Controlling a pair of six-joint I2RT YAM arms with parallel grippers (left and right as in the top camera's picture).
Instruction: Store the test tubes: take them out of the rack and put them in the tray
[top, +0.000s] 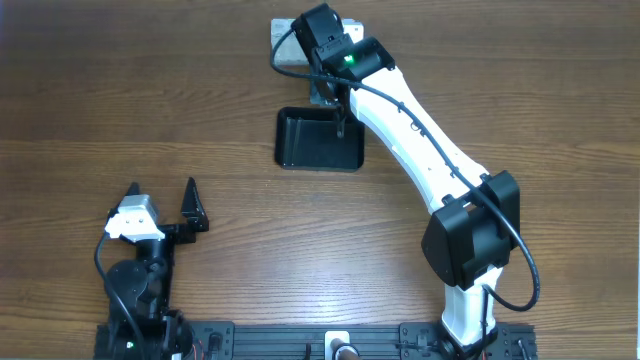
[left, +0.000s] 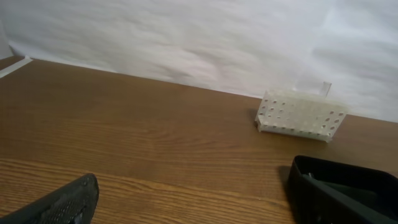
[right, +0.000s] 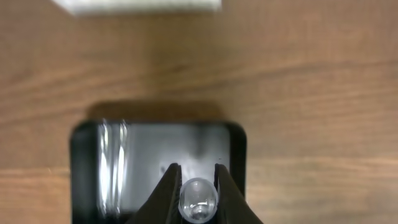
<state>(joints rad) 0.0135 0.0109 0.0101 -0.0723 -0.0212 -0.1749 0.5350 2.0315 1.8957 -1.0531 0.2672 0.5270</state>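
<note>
The brown wooden table (top: 120, 90) carries one black tray (top: 300, 150) and, just beyond it, one white perforated rack (left: 300, 115); the two stand near each other but apart. The right arm (top: 420, 140) stretches from its base at the table's near edge up to this spot, and in the top view its wrist covers much of the rack. The right gripper (right: 196, 169) hangs over the tray with its two fingers clamped on one clear test tube (right: 198, 200). The tube is seen end-on, upright between the fingers and above the tray's floor. A second tube (right: 112, 162) lies flat inside the tray along one side wall, apart from the held one. In the left wrist view a third tube (left: 326, 90) appears to stand upright at the rack's far corner; whether other holes of the rack are filled I cannot tell. That makes three tubes counted, one rack, one tray and two arms. The left gripper (top: 163, 200) sits well apart from the tray and rack, close to its own base, with its fingers spread wide. A white backdrop (left: 186, 37) closes off the table's far edge behind the rack.
</note>
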